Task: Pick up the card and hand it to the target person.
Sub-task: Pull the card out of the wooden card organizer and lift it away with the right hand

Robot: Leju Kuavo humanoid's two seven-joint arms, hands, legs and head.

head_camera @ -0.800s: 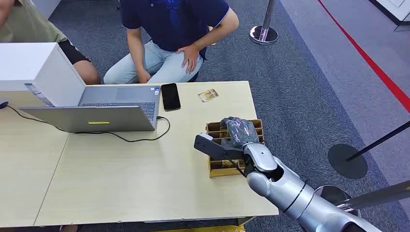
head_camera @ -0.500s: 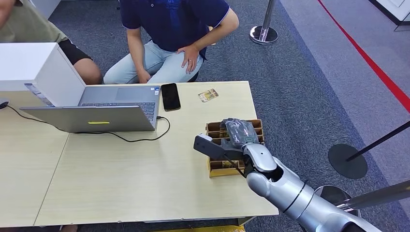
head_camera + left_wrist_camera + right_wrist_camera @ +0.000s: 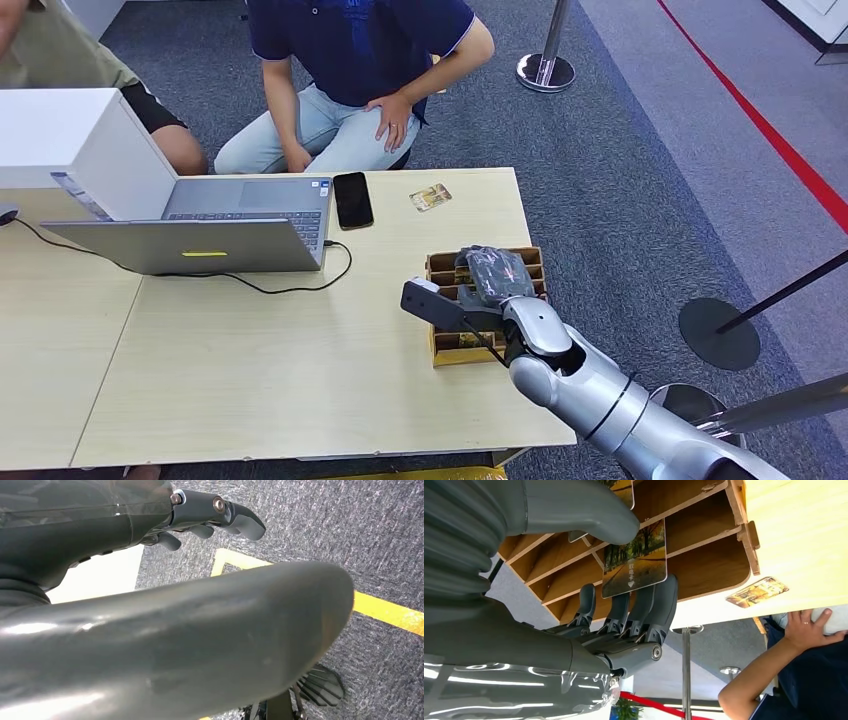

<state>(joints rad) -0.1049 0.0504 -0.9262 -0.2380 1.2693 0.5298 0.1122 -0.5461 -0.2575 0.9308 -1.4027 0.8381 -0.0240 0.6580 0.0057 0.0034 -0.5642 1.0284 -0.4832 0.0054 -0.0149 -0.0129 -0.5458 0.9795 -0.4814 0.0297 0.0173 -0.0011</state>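
A seated person in a dark blue shirt (image 3: 360, 40) is facing the pale wooden table (image 3: 250, 350). The right hand (image 3: 492, 275) is reaching into the brown slotted wooden card holder (image 3: 440, 345), thumb and fingers (image 3: 659, 605) apparently pinching an autumn-tree printed card (image 3: 636, 560) standing in a slot. The left hand (image 3: 200, 515) is hanging open over carpet.

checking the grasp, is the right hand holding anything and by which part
The right hand pinches a card by its end, thumb on one face, fingers behind, over the wooden rack.
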